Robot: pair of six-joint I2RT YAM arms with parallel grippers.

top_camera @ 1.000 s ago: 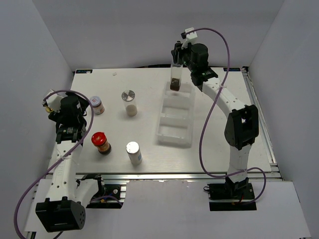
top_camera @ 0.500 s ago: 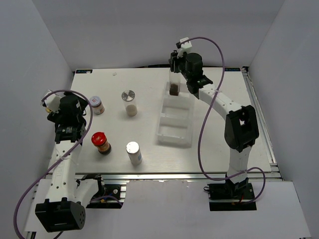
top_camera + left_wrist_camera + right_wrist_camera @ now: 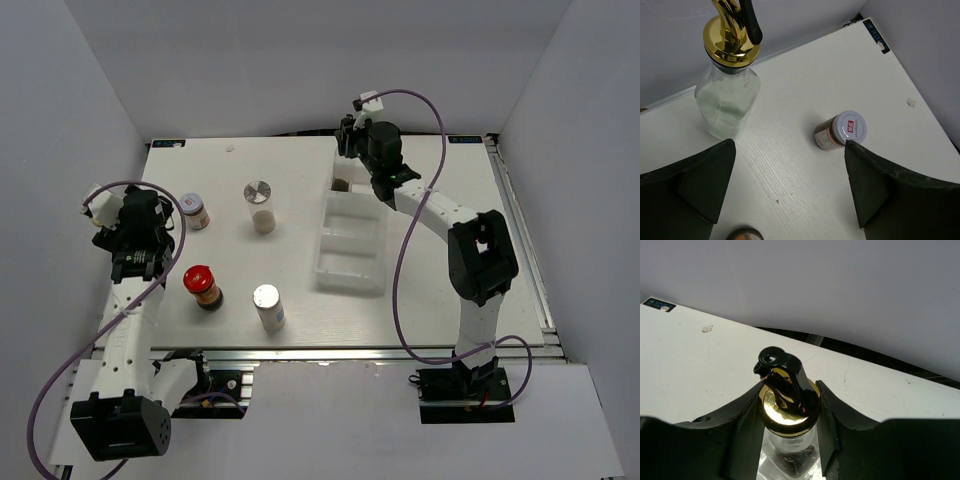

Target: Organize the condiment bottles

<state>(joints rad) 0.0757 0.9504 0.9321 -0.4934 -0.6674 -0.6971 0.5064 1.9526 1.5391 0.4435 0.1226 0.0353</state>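
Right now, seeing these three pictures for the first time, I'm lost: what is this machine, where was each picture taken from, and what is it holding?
These are two robot arms bolted to a white table. One picture looks down from above. The other two come from a small camera on each arm's wrist, so the dark shapes at their bottom edges are that arm's own fingers. On the table stand a far shaker, a near shaker, a red-capped jar, a white-lidded jar and a white tray. The right end effector is opening around a gold-topped bottle at the tray's far end. The left end effector is open and holds nothing; a second bottle stands just ahead of it.
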